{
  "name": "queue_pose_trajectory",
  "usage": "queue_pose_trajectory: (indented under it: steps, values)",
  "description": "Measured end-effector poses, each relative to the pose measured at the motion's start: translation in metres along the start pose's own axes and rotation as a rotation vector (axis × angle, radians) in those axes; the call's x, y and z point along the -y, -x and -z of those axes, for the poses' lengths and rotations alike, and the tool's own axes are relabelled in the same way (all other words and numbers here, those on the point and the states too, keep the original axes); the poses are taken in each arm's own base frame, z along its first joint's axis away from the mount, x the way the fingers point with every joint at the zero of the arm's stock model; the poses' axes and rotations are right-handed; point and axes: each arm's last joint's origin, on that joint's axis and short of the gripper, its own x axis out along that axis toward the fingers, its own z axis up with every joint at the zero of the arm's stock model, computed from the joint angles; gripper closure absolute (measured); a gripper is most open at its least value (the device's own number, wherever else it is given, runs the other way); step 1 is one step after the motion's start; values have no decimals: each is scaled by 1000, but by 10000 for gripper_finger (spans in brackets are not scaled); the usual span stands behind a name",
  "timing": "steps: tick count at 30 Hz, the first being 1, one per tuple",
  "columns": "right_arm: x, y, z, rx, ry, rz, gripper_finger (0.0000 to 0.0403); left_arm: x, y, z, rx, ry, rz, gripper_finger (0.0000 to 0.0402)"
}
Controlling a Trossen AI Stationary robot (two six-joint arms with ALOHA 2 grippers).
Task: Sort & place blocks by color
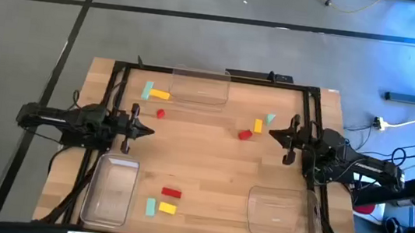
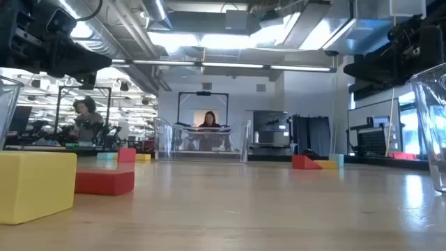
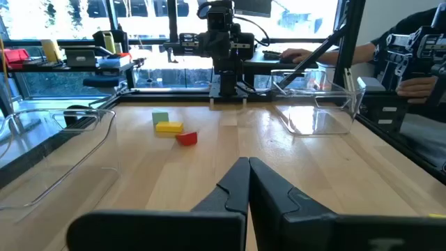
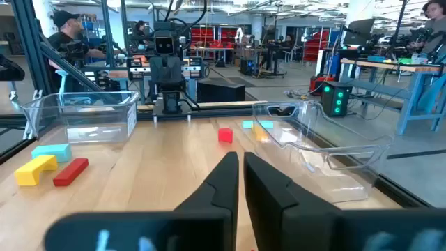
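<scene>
Small red, yellow and teal blocks lie flat on the wooden table in three groups. One group is at the far left: teal (image 1: 148, 90), yellow (image 1: 160, 95) and a red cube (image 1: 161, 113). A second is right of centre: yellow (image 1: 258, 125), teal (image 1: 271, 119), red (image 1: 244, 135). The third is near the front edge: a red bar (image 1: 171, 193), yellow (image 1: 167, 208), teal (image 1: 151, 206). My left gripper (image 1: 149, 132) hovers at the left side, shut and holding nothing. My right gripper (image 1: 272, 132) is shut beside the second group, also holding nothing.
Three clear plastic trays stand on the table: one at the far middle (image 1: 199, 84), one at the near left (image 1: 111, 192), one at the near right (image 1: 279, 212). A black frame (image 1: 117, 83) runs along the table's edges. People show in the room beyond.
</scene>
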Motion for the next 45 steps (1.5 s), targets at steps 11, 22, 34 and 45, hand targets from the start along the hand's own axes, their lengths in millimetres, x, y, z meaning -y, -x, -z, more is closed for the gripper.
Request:
queue_pose_trajectory:
  steps: [11, 22, 34, 45]
  values:
    - [0, 0, 0, 1, 0, -1, 375, 0, 0, 0, 0, 0, 0, 401]
    - [0, 0, 0, 0, 0, 0, 375, 0, 0, 0, 0, 0, 0, 401]
    - [0, 0, 0, 0, 0, -1, 375, 0, 0, 0, 0, 0, 0, 401]
    - [0, 0, -2, 20, 1, 0, 375, 0, 0, 0, -1, 0, -1, 401]
